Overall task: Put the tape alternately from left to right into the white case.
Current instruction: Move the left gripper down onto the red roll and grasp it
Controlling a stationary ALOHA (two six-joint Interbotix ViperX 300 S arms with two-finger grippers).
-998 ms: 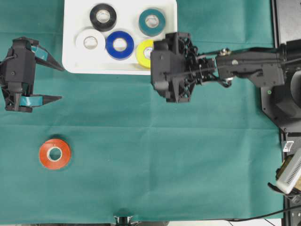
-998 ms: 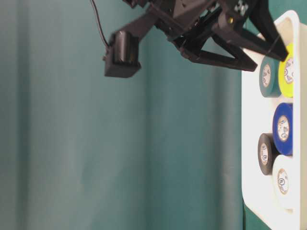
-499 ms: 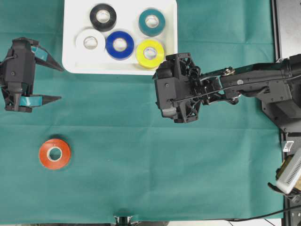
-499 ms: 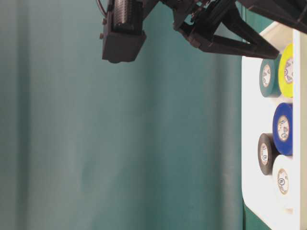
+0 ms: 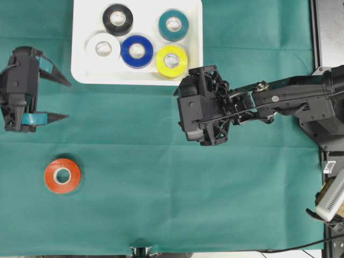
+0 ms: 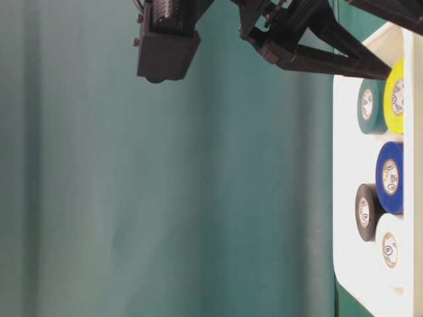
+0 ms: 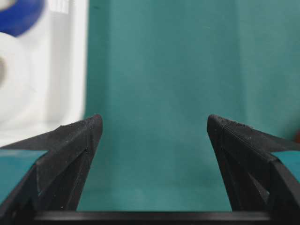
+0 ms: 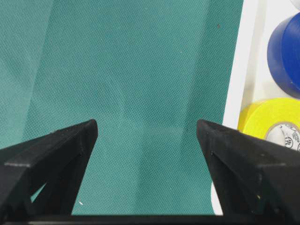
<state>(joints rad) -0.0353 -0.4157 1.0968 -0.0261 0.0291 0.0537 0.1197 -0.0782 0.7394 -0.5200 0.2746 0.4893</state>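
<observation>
**A:** Status on the tape? Which roll is left and who's closer?

**B:** Five rolls sit in the white case [image 5: 196,40]: black [image 5: 118,19], white [image 5: 103,48], blue [image 5: 136,51], teal [image 5: 173,24], yellow [image 5: 171,61]. Only the red roll [image 5: 62,176] is out, lying flat on the green cloth [image 5: 161,188] over the bench, near the lower left of the overhead view.

**A:** Grippers?

**B:** Left gripper [image 5: 60,100] is spread wide and empty; the wrist view shows nothing but cloth between the fingers. Right gripper [image 8: 146,133] is also spread and empty, over cloth just beside the case's edge, with the yellow roll just past its right finger.

**A:** So which arm takes red?

**B:** Left, I'd say. In the overhead view the red roll lies below the left gripper, on the same side of the bench and roughly in line with its body. The right gripper is well apart from it, past the middle.

**A:** Approach axis?

**B:** The roll is round with its hole facing up, so no long axis to line up with. The left fingers point toward the middle of the bench, not at the roll; only a sliver of the red roll shows in the left wrist view, at its right edge. My read: the arm needs to swing toward the near edge and drop down to straddle the roll.

**A:** Space in the case?

**B:** There's bare floor at the case's left end, beside the white roll.
</observation>
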